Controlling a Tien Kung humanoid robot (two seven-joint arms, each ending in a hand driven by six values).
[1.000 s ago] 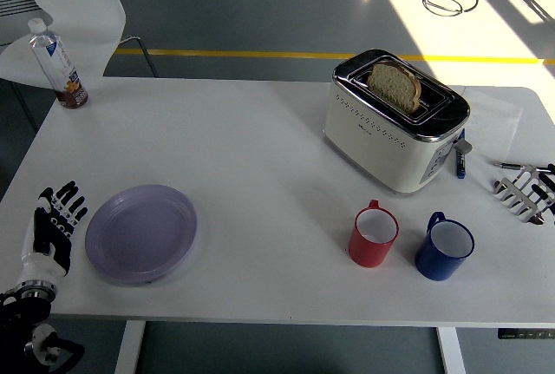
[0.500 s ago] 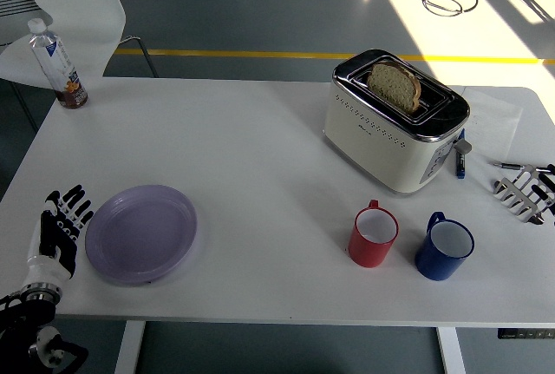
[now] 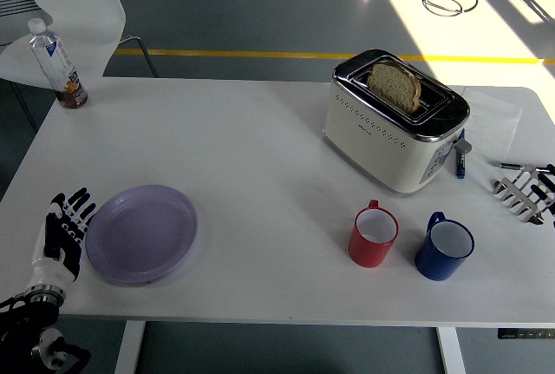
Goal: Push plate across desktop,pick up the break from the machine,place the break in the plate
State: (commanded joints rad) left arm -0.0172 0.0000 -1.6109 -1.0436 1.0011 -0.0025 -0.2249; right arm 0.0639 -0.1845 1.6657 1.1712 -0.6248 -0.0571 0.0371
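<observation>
The left hand lay at the left side of the white surface, just beside the left rim of the purple plate. Its fingers were stretched out and a little spread, and it held nothing. The plate sat flat near the front left corner, with nothing on it.

The cream and chrome toaster stood at the back right part of the surface, well apart from the plate. One slice of bread stood upright in its slot, with the top sticking out.

In front of the toaster were a red mug and a blue mug, side by side but not touching.

The right hand rested at the right edge, fingers relaxed and holding nothing. A plastic bottle stood in the far left corner.
</observation>
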